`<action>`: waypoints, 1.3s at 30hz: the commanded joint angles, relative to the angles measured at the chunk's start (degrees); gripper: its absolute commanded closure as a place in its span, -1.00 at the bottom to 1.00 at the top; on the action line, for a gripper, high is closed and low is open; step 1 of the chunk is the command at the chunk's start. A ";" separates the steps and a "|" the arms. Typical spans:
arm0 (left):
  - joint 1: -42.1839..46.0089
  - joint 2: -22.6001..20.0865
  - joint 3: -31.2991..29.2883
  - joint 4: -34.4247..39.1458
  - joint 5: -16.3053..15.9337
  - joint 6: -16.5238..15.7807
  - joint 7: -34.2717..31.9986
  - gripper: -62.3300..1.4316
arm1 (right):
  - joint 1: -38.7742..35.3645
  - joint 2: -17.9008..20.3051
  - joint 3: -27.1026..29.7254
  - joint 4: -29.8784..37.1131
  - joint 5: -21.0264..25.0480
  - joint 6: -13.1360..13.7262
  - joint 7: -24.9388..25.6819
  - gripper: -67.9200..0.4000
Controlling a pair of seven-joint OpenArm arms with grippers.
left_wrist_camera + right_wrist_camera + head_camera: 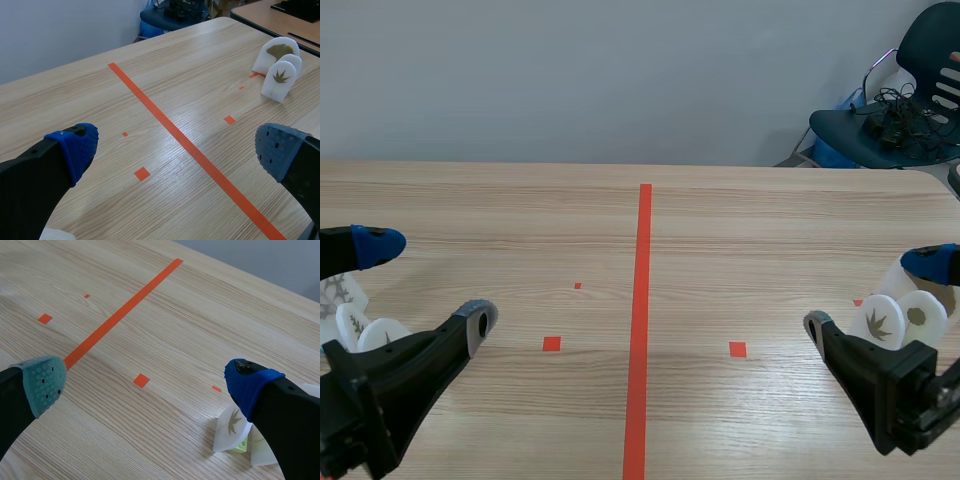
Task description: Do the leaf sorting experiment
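Observation:
Two groups of white rounded leaf cards stand on the wooden table. The left cards [358,326] sit beside my left gripper [425,285], partly hidden by its arm. On the right, a card with a pointed brown leaf [878,322] and one with a rounder leaf [923,315] stand by my right gripper [875,293]. Far ahead of my left gripper [177,150], a ginkgo-leaf card [278,50] stands behind a star-leaf card [280,78]. My right gripper [147,382] has a leaf card [231,426] just beside its blue finger [249,384]. Both grippers are open and hold nothing.
An orange-red tape line [641,320] runs down the table's middle, with small tape squares on either side. A dark chair [900,115] with cables stands beyond the far right corner. Another table's edge [270,17] shows past the cards.

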 commanded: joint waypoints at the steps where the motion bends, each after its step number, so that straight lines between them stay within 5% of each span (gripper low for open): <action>1: -0.17 0.28 -0.15 0.31 -0.35 -0.11 -0.79 -1.00 | 0.66 0.59 0.39 0.81 0.59 -0.15 0.85 -1.00; 29: -0.17 0.28 0.02 0.31 -0.35 -0.59 1.84 -1.00 | 0.66 0.59 0.39 0.81 0.59 -0.15 0.85 -1.00; 34: -0.17 0.35 1.57 0.31 -0.31 -2.99 4.74 -1.00 | 0.66 0.59 0.39 0.81 0.59 -0.15 0.85 -1.00; 39: -0.39 3.13 5.92 -1.18 2.84 -2.93 6.58 -1.00 | 0.66 0.59 0.39 0.81 0.61 -0.15 0.85 -1.00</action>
